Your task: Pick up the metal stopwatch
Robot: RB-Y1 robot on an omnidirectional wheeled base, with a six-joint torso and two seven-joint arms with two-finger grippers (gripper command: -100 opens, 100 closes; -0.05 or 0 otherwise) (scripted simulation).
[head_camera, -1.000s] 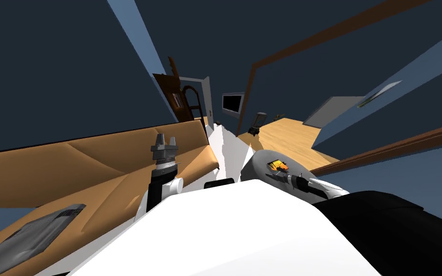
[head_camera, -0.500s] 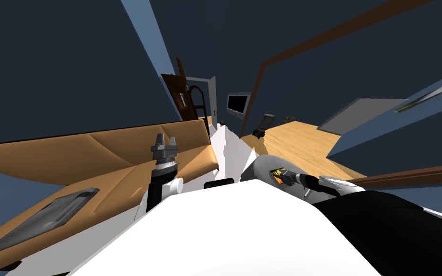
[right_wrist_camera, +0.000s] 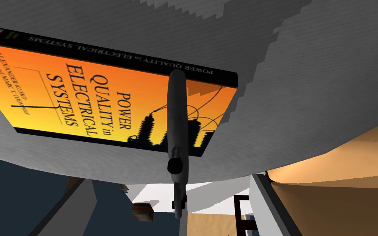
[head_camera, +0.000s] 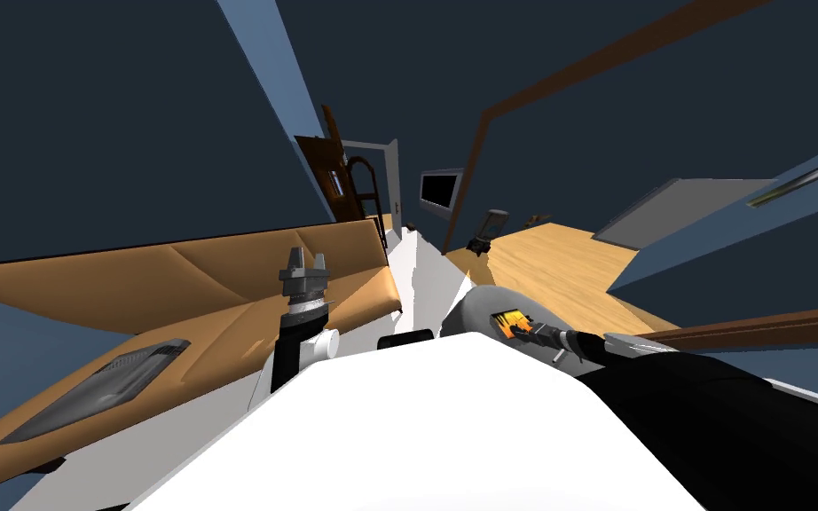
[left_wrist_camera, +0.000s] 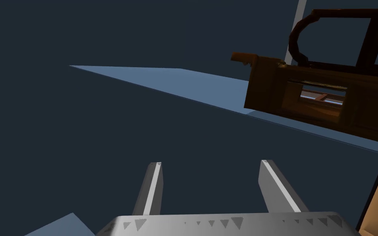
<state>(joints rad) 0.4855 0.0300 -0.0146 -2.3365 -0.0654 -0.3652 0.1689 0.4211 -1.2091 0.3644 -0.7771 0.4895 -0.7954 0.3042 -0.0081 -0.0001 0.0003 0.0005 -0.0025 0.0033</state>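
Stopwatch (right_wrist_camera: 178, 114) edge-on before orange book (right_wrist_camera: 81, 90) (right wrist view); right gripper (right_wrist_camera: 171, 179) spread, empty.

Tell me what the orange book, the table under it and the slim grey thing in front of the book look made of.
Book: paper or card, from its printed orange cover and black spine. Table: plain matte grey with fine ribbing; material unclear. Stopwatch, seen edge-on: smooth dull grey with a dark knob, possibly metal, though no shine confirms it.
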